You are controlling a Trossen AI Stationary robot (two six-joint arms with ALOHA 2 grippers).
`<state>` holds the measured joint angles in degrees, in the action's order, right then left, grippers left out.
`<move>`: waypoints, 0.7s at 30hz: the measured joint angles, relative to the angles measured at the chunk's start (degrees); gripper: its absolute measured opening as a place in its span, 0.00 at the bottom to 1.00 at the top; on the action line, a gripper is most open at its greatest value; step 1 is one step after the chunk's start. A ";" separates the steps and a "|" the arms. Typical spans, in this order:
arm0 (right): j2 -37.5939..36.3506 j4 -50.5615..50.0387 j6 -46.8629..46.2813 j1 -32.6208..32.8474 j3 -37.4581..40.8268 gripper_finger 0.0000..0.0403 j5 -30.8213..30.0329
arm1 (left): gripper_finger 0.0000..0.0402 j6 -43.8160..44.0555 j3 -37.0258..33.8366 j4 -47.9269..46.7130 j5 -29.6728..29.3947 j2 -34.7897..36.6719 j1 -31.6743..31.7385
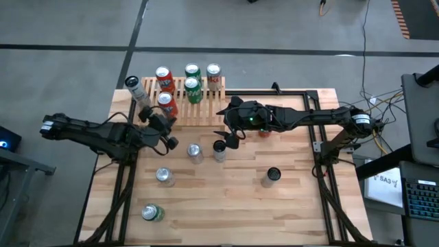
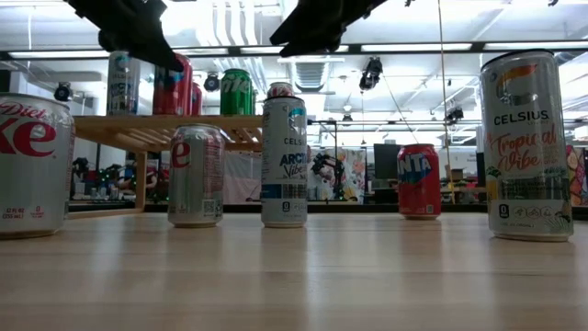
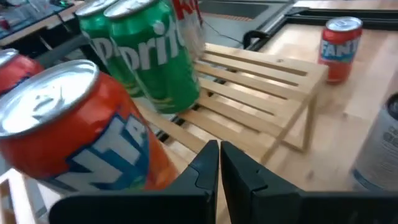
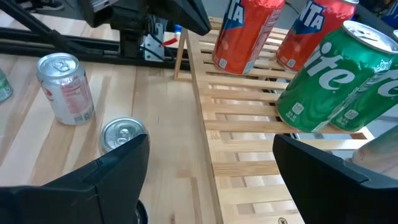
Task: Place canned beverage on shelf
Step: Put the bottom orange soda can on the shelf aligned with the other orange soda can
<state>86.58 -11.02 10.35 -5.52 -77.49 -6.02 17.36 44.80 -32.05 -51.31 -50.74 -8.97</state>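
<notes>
High view shows a green can standing nearest, then silver cans upright mid-table. My right claw hangs spread wide and empty above them; my left claw, pressed together, sits at the shelf's near left edge. Farther, perhaps six cans stand on the slats, among them a Sprite can.

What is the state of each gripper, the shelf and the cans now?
Left gripper: shut, empty, beside the shelf.
Right gripper: open, empty, over the shelf edge.
Shelf: holds six upright cans.
Green can: upright on the table.
Fanta can: upright on the table.
</notes>
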 joint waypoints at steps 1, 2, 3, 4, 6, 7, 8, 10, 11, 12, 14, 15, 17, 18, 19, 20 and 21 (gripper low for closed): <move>-0.02 -0.10 0.22 0.00 -0.02 0.82 0.00 | 0.00 0.37 -0.31 -0.04 -0.40 0.02 0.02; -0.11 -0.22 0.30 0.00 0.00 0.82 -0.02 | 0.00 0.98 -0.58 -0.11 -1.45 0.02 0.03; -0.13 -0.44 0.41 0.00 -0.02 0.82 -0.02 | 0.00 1.58 -0.80 -0.23 -2.87 0.02 0.05; -0.13 -0.60 0.65 0.00 0.00 0.82 -0.02 | 0.00 2.06 -0.95 -0.32 -4.27 0.02 0.06; -0.13 -0.75 0.68 0.00 -0.02 0.82 -0.04 | 0.00 2.52 -0.99 -0.23 -6.38 0.02 0.07; -0.13 -0.81 0.68 0.00 0.00 0.82 -0.04 | 0.00 2.54 -1.01 -0.26 -6.87 0.02 0.08; -0.13 -0.87 0.69 0.00 -0.02 0.82 -0.04 | 0.00 2.50 -1.04 -0.27 -7.46 0.02 0.08; -0.16 -1.12 0.79 0.00 -0.01 0.82 -0.04 | 0.00 2.50 -1.04 -0.29 -8.25 0.02 0.08; -0.17 -1.24 0.79 0.00 -0.01 0.82 -0.04 | 0.00 2.49 -1.04 -0.29 -8.70 0.02 0.08; -0.17 -1.32 0.79 0.00 0.00 0.82 -0.04 | 0.00 2.49 -1.04 -0.29 -9.25 0.02 0.08; -0.17 -1.63 0.79 0.00 -0.01 0.82 -0.04 | 0.00 2.60 -1.06 -0.27 -10.46 -0.01 0.12; -0.17 -1.81 0.79 0.00 -0.02 0.82 -0.04 | 0.00 2.66 -1.08 -0.26 -11.02 -0.06 0.17; -0.17 -2.13 0.76 0.00 0.00 0.82 -0.04 | 0.00 2.67 -1.08 -0.25 -11.79 -0.23 0.24; -0.17 -2.14 0.74 0.00 -0.02 0.82 -0.04 | 0.00 2.69 -1.08 -0.24 -12.41 -0.38 0.24; -0.17 -2.15 0.74 0.00 -0.02 0.82 -0.04 | 0.00 2.71 -1.08 -0.22 -13.03 -0.52 0.24; -0.17 -2.15 0.74 0.00 -0.01 0.82 -0.04 | 0.00 2.79 -1.08 -0.22 -13.80 -0.62 0.27; -0.17 -2.15 0.76 0.00 -0.02 0.82 -0.04 | 0.00 2.84 -1.08 -0.21 -14.19 -0.70 0.36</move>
<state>86.41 -13.17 11.11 -5.52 -77.52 -6.07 20.20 43.72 -32.26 -65.51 -51.44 -8.61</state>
